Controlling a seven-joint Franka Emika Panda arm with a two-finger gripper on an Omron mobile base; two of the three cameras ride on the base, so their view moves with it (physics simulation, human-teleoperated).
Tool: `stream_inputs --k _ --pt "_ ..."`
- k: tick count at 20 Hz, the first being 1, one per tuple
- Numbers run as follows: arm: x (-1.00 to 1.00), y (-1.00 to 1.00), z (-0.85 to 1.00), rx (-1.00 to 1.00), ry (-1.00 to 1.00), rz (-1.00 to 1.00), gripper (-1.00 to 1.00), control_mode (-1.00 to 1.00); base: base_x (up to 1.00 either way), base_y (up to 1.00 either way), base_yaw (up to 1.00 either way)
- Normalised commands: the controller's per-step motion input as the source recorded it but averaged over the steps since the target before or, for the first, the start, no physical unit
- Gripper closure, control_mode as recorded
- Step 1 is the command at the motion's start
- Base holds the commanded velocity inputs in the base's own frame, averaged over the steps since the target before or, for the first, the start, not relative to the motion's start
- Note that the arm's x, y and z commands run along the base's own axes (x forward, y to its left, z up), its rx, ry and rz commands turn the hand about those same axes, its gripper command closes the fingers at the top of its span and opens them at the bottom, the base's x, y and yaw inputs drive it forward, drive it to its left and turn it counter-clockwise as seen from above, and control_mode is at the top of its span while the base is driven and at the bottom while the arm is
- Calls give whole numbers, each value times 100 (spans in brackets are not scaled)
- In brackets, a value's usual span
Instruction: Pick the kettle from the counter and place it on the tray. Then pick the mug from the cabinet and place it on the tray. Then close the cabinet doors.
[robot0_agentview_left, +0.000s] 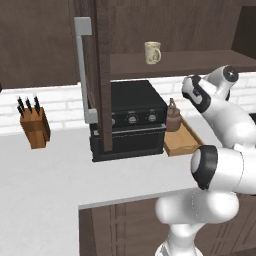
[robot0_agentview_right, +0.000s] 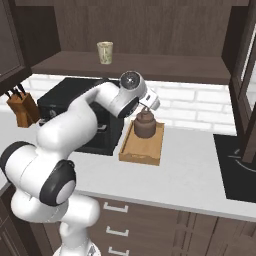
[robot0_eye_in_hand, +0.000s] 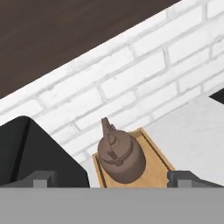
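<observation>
Jaws (robot0_eye_in_hand: 112, 179) stood wide open, empty, above kettle (robot0_eye_in_hand: 120, 155) seated in tray (robot0_eye_in_hand: 159, 168); mug (robot0_agentview_left: 152, 52) remained in cabinet (robot0_agentview_left: 175, 62), doors open.

Kettle (robot0_eye_in_hand: 121, 158) upright on tray (robot0_eye_in_hand: 158, 171), claw (robot0_eye_in_hand: 113, 179) fingertips wide apart.

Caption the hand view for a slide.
Squat brown kettle standing on the light wooden tray by the white brick wall, between the open gripper fingertips.

A matt finish is shown by the squat brown kettle (robot0_eye_in_hand: 120, 157); pale grained wood by the shallow orange-brown tray (robot0_agentview_right: 141, 145); smooth white-grey stone by the table (robot0_agentview_left: 45, 170).
</observation>
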Motion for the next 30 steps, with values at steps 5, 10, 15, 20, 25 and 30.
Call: stream_inputs --k 5,10,15,20,25,30 --pt "-9 7 70 0 -4 6 -100 -100 0 0 0" --pt "-11 31 100 -1 -12 4 -100 -100 0 0 0" --pt "15 45 73 0 -22 6 -100 -100 0 0 0" --pt "7 57 43 0 -21 8 -100 -100 0 0 0" --pt "0 56 0 -6 11 11 -100 -100 0 0 0" --pt "0 38 10 -15 23 10 -100 -100 0 0 0"
